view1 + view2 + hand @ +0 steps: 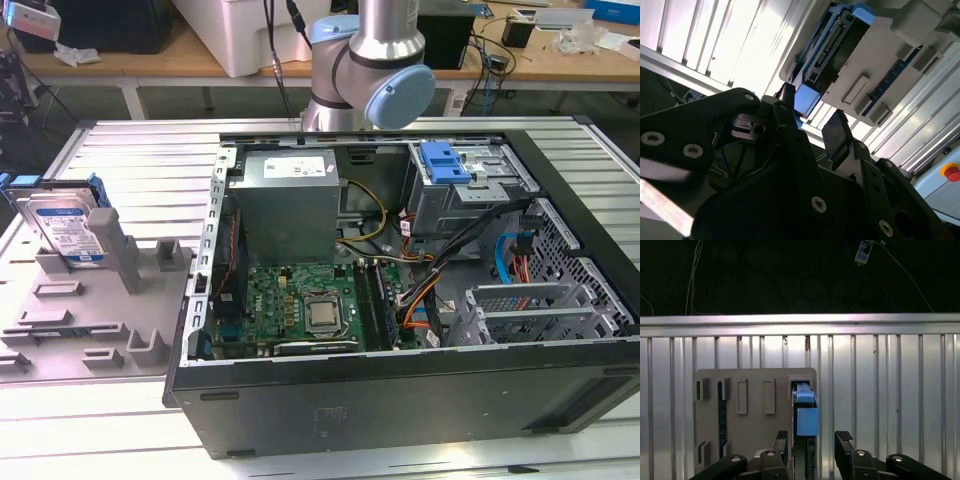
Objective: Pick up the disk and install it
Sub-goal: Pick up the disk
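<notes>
In the exterior view, the disk [65, 225] stands on its edge, leaning back, in a gray holder [130, 270] at the exterior view's left. The holder rests on the slatted metal counter [130, 150]. Just beside the holder, toward the exterior view's right, we see an open computer case [400, 400] lying on its side, with a blue latch [445, 160] on its metal drive bay. The robot arm [385, 40] rises behind the case, well apart from the disk.

In the second wrist view, we see the end effector [812, 107] released: its black fingers [837, 132] stand apart and hold nothing. Beyond them the disk [830, 47] shows edge-on in the gray holder [890, 55] on the counter [715, 40].

In the first wrist view, the end effector [812, 435] is again spread and empty. The disk [805, 420], edge-on in its blue carrier, sits upright in the holder [750, 430], lined up with the gap between the fingers [842, 440] and nearer one of them. We cannot tell whether that finger touches it. The ribbed counter [890, 390] lies beneath.
</notes>
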